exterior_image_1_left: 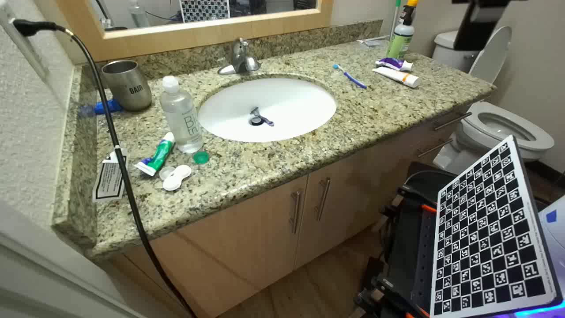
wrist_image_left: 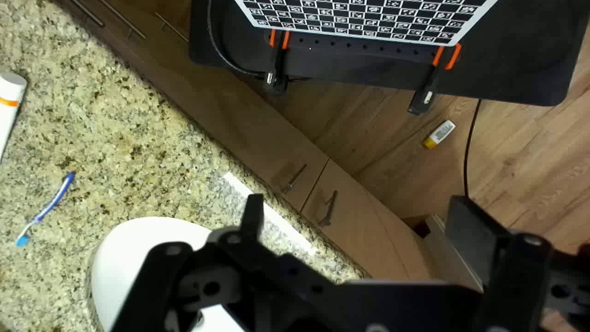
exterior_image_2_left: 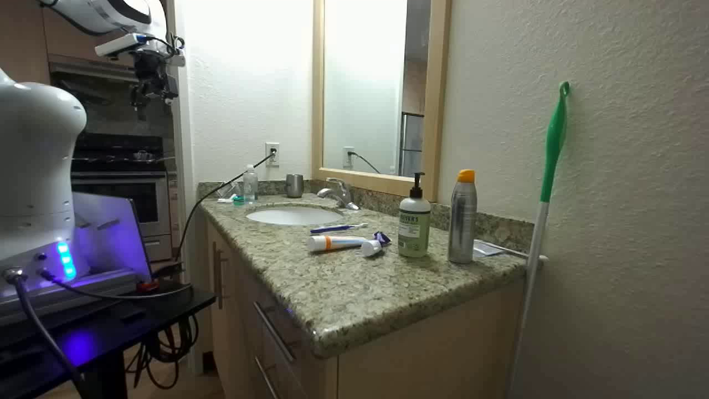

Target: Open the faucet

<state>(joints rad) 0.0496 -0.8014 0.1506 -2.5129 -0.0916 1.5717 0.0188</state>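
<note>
Tool (wrist_image_left: 358, 210) spread wide, gripping nothing. Faucet (exterior_image_2_left: 342, 195) stands just beside the basin (exterior_image_2_left: 293, 216), well apart from me: lower, toward four o'clock in an exterior view.

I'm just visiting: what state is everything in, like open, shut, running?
Claw: open, holding nothing
Faucet: no running water visible
Cabinet doors: shut
Drawers: shut
Toilet lid: raised
Clear bottle: upright, capped
Metal cup: upright
Pump bottle: upright
Spray can: upright, capped
Toothbrush: lying flat
White tube: lying, capped
Purple tube: lying
Power plug: plugged in
Status lights: lit blue
</note>
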